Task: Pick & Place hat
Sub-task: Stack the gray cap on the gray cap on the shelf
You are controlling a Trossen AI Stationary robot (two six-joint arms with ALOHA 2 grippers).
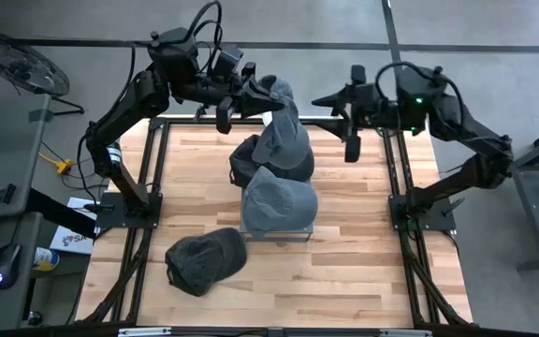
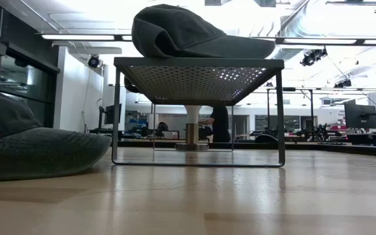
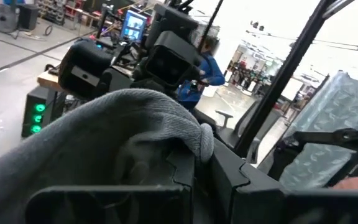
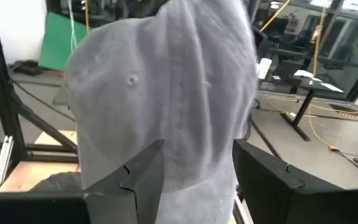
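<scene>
The wooden desk carries a small metal stand with a grey cap on top, a dark cap lying nearer the front edge, and another dark cap behind the stand. Above the far side, the left pincer is pinching a light grey hat, which hangs down from it in the air. The right pincer hovers spread just beside that hanging hat, its fingers on either side of the cloth in its wrist view.
</scene>
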